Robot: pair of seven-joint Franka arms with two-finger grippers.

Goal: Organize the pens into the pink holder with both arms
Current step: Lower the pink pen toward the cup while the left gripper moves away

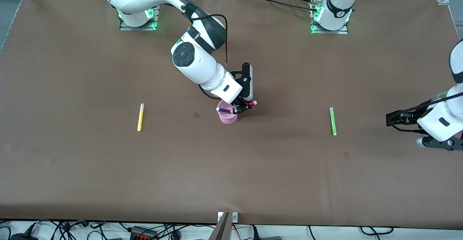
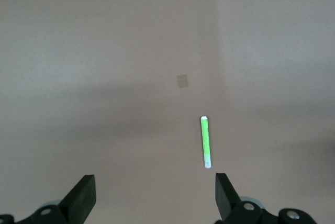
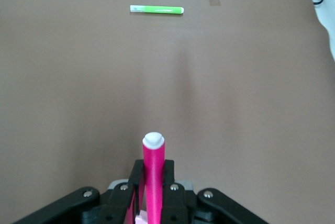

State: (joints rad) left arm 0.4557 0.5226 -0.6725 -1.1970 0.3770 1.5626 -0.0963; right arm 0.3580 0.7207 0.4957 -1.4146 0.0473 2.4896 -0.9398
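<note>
The pink holder [image 1: 228,118] stands mid-table. A purple pen [image 1: 225,109] leans inside it, its white end over the rim. My right gripper [image 1: 243,107] is just above the holder's rim, shut on a magenta pen [image 1: 251,103]. The right wrist view shows that pen [image 3: 154,174] clamped between the fingers [image 3: 137,177], white cap out. A yellow pen [image 1: 140,117] lies toward the right arm's end. A green pen [image 1: 332,121] lies toward the left arm's end. My left gripper [image 1: 436,143] hovers open and empty near the table's end; the green pen [image 2: 205,141] shows just ahead of it [image 2: 154,185].
Two small dark marks are on the brown table mat, one [image 1: 196,115] beside the holder and one [image 1: 346,155] nearer the front camera than the green pen. Cables lie along the table's front edge [image 1: 144,231].
</note>
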